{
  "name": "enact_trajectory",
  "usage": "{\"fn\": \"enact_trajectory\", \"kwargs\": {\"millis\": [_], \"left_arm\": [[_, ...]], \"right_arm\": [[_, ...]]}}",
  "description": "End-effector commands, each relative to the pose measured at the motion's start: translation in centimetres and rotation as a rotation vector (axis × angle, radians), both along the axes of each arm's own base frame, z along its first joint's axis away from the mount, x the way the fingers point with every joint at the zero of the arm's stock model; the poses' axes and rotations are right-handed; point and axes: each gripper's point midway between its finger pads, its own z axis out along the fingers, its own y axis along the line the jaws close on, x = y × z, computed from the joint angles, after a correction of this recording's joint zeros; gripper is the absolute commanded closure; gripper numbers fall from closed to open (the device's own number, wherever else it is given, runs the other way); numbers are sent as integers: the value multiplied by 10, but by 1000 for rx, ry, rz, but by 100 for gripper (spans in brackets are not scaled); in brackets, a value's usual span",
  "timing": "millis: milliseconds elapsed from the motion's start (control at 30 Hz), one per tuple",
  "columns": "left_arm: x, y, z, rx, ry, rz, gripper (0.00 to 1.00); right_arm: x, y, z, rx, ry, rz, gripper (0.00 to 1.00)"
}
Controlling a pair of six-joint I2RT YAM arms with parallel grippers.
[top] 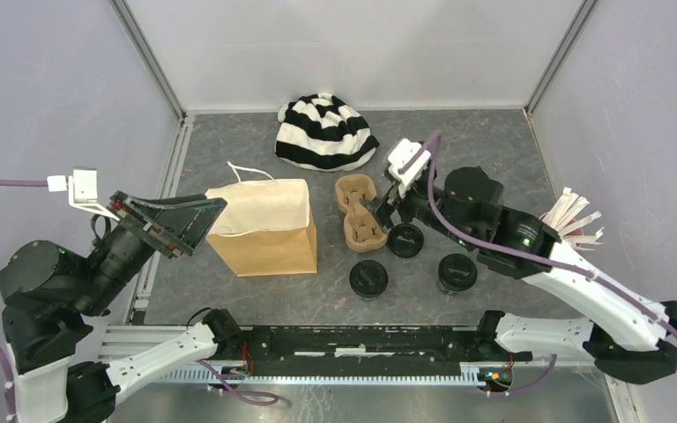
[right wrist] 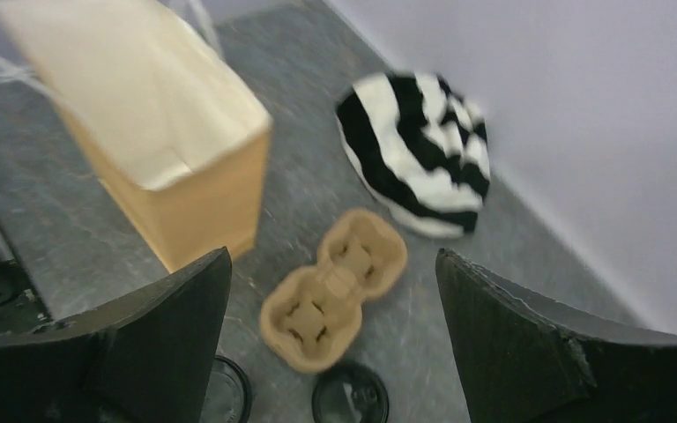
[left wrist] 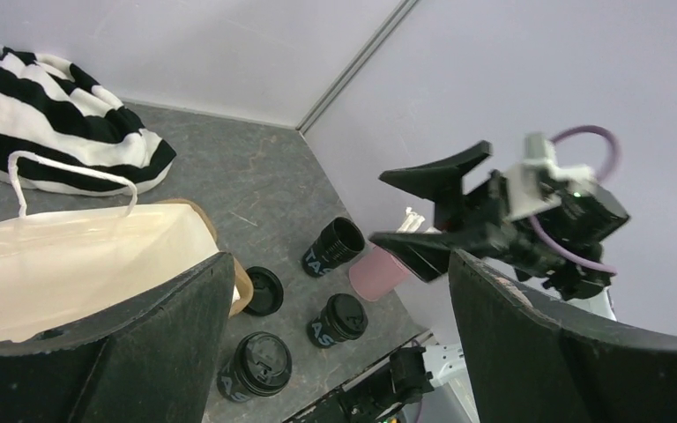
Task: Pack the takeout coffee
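Two black coffee cups with flat black lids stand near the table's front, one (top: 368, 278) (left wrist: 256, 364) left of the other (top: 457, 272) (left wrist: 339, 319). A loose black lid (top: 405, 240) (right wrist: 350, 397) lies flat beside the brown two-cup carrier (top: 360, 210) (right wrist: 335, 291). In the left wrist view a third black cup (left wrist: 335, 247) stands lidless by the pink cup (left wrist: 377, 269). My right gripper (top: 379, 207) (right wrist: 333, 256) hangs open and empty over the carrier. The left gripper (top: 204, 227) (left wrist: 342, 256) is open at the left side of the brown paper bag (top: 264, 225).
A black-and-white striped hat (top: 326, 132) lies at the back. The pink cup's white sticks (top: 573, 216) show behind the right arm. The bag stands upright with its mouth open. The right wrist view is blurred.
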Motion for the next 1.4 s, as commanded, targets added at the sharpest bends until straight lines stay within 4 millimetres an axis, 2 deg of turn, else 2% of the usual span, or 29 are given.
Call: {"fn": "enact_trajectory", "kwargs": {"millis": [0, 100, 200, 333, 500, 633, 900, 1233, 1367], "left_arm": [[18, -18, -9, 34, 57, 15, 4], [24, -25, -12, 42, 81, 16, 4], [28, -30, -17, 48, 108, 20, 3], [31, -38, -26, 52, 143, 9, 3], [33, -41, -31, 49, 165, 8, 3], [34, -41, -32, 45, 171, 13, 3], [36, -40, -36, 51, 179, 29, 3], [41, -48, -40, 90, 181, 19, 3], [41, -49, -39, 94, 179, 15, 3]], "right_arm": [[42, -12, -86, 34, 303, -229, 8], [53, -11, -138, 28, 511, -276, 8], [61, -5, -182, -23, 709, -318, 12], [66, 8, -220, -63, 898, -342, 20], [70, 25, -259, -120, 1010, -327, 29], [79, 34, -271, -119, 1023, -317, 33], [87, 34, -291, -98, 1069, -340, 47], [87, 42, -297, -81, 1099, -319, 49], [88, 43, -298, -78, 1099, -321, 56]]}}
